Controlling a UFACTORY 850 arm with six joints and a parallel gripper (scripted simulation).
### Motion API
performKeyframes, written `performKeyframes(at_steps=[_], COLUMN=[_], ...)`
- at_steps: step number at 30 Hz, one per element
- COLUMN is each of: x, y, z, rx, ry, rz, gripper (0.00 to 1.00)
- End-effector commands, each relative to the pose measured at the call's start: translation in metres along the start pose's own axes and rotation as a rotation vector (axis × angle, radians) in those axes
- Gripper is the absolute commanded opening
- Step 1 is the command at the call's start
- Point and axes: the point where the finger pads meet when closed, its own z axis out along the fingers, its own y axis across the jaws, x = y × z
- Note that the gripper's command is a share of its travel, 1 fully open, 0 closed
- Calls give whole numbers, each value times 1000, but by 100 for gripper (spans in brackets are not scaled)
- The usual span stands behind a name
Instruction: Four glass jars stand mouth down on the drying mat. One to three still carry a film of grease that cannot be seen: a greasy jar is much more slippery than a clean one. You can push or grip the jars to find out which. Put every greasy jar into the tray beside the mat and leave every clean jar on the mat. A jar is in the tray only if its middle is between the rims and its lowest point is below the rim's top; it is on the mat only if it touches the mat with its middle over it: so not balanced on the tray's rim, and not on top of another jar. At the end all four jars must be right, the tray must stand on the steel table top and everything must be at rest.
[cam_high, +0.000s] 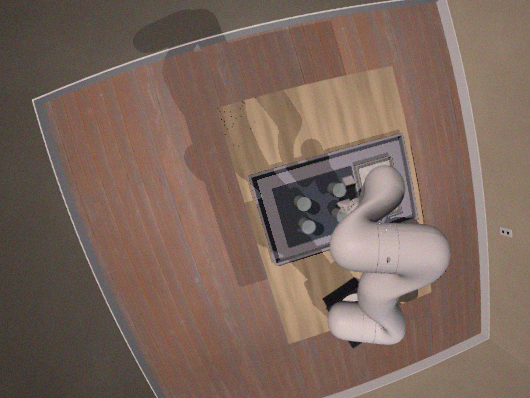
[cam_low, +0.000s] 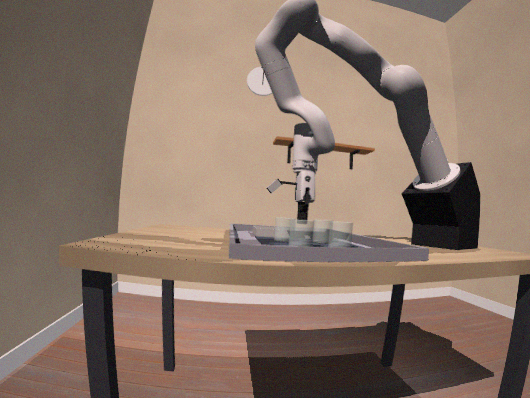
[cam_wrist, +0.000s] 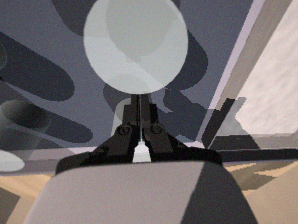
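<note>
Four clear glass jars stand mouth down on the dark drying mat (cam_high: 286, 216) (cam_wrist: 227, 30). In the top view two jars (cam_high: 303, 203) (cam_high: 308, 226) are on the left, one (cam_high: 339, 189) is at the back right, and one (cam_high: 341, 215) is partly under the arm. From the side they form a close row (cam_low: 283, 229) (cam_low: 342, 232). My gripper (cam_wrist: 140, 102) (cam_low: 302, 212) is shut and empty, low among the right-hand jars. In the wrist view its tips are right at the near side of one jar (cam_wrist: 135, 45); I cannot tell whether they touch it. The pale tray (cam_high: 372, 161) (cam_wrist: 272, 85) lies right of the mat, with no jar in the part that shows.
Mat and tray rest on a rimmed steel top (cam_high: 320, 167) (cam_low: 325, 252) on a wooden table (cam_low: 150, 250). The arm's black base (cam_low: 442, 210) stands at the table's right end. The arm covers part of the tray from above. A wall shelf (cam_low: 360, 149) hangs behind.
</note>
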Motion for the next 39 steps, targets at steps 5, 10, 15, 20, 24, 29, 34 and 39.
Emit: performKeyframes(at_steps=[5,10,15,20,24,29,34,39], x=[1,2,2,3,3,4,5,5], y=[0,0,0,0,0,0,0,0], z=[0,0,0,0,0,0,0,0], rx=[0,0,0,0,0,0,0,0], ry=[1,1,1,1,1,1,1,1], rz=[0,0,0,0,0,0,0,0], gripper=[0,0,0,0,0,0,0,0])
